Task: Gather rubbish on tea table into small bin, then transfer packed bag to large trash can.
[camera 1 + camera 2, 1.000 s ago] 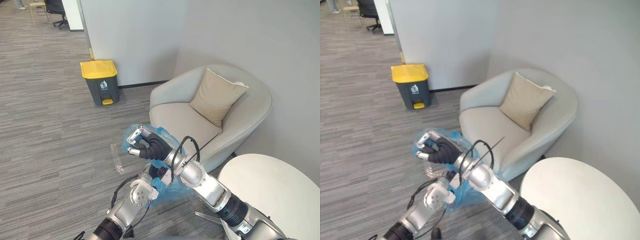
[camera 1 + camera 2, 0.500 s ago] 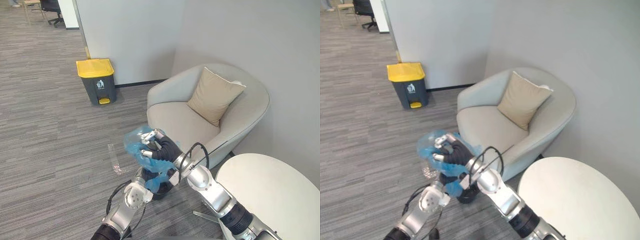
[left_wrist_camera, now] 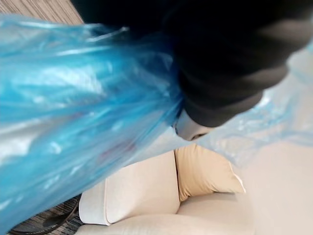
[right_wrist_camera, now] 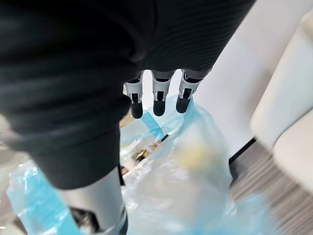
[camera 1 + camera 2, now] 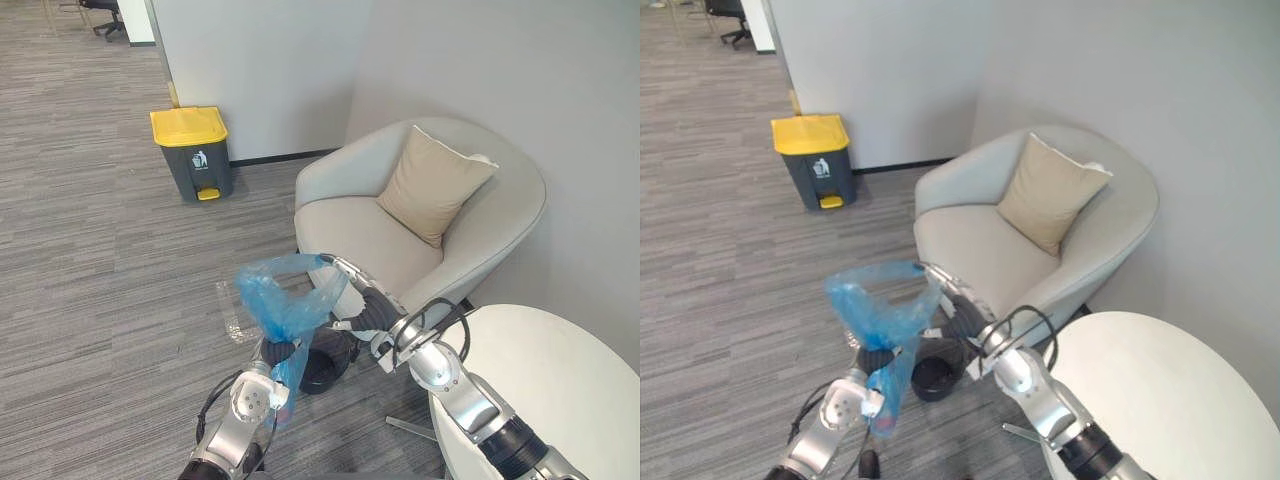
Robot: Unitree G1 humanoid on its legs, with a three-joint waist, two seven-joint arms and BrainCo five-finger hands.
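The blue bag [image 5: 284,304] hangs in the air, its mouth spread wide and its body pinched to a narrow neck lower down. It is thin, soft film: light, slippery, easily torn, and likely to sag or swing wherever it is not supported. What it holds is too blurred to tell, but the slack folds suggest little weight. The best hold is probably the bunched neck or the rim, not the loose belly.

The left hand [image 3: 225,63] sits at that neck from 6 o'clock; its fingers are shut around it. The right hand [image 5: 358,296] reaches in from 4 o'clock, its fingers [image 4: 159,98] straight and apart, against the rim.

The small bin [image 5: 326,366] stands on the floor just below, at 5 o'clock. The armchair [image 5: 370,225] is near at 2 o'clock and the table [image 5: 560,370] at 4 o'clock. The yellow-lidded trash can [image 5: 195,150] stands well apart at 11 o'clock.
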